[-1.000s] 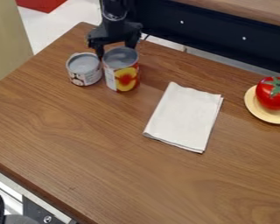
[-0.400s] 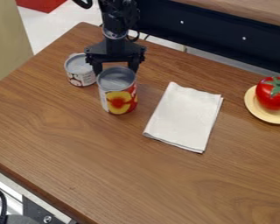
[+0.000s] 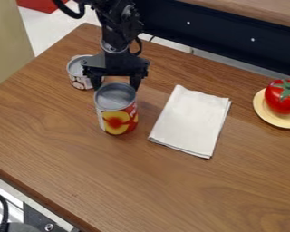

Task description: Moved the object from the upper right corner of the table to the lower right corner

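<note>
Though apparently under way, not complete: large food can [image 3: 116,120] upright in the left part of the wooden surface [image 3: 171,195], inward from the upper left corner. Black tool [image 3: 116,86] with fingers apart, one at each side of the can, apparently clamped on it. By judgement, mid-transfer, with the lower corner named in the task yet to be reached, and release to follow there. Material of the can: metal, cylindrical, with a round grey top and a red, yellow and white label. Just behind, smaller can [image 3: 81,80], squat and pale-labelled. To the right, folded white cloth [image 3: 193,120], flat, soft-looking, nearly rectangular. Near the upper edge, far right, glossy red tomato [image 3: 283,102] with green leafy top, on a round, pale yellow plate [image 3: 268,118].
</note>
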Robot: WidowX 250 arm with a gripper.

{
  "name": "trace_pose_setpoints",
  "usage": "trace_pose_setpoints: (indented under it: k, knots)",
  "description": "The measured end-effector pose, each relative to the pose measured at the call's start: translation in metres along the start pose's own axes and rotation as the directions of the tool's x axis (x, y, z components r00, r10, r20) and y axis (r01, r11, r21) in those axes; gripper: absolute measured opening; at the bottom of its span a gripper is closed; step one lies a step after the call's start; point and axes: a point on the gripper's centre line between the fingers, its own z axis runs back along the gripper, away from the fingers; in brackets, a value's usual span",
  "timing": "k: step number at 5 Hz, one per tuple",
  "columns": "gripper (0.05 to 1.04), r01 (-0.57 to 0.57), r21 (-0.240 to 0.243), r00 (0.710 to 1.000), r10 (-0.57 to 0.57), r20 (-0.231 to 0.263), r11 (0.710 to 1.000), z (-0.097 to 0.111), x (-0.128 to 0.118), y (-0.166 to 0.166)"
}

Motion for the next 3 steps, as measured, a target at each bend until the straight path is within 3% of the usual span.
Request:
trace_pose_setpoints:
  k: [2,3]
  knots:
    - [0.996,-0.058,0.069,0.998,0.058,0.000,0.996,0.005,-0.017,0.007]
    - [0.996,-0.037,0.081,0.999,0.037,0.002,0.996,0.009,-0.024,0.013]
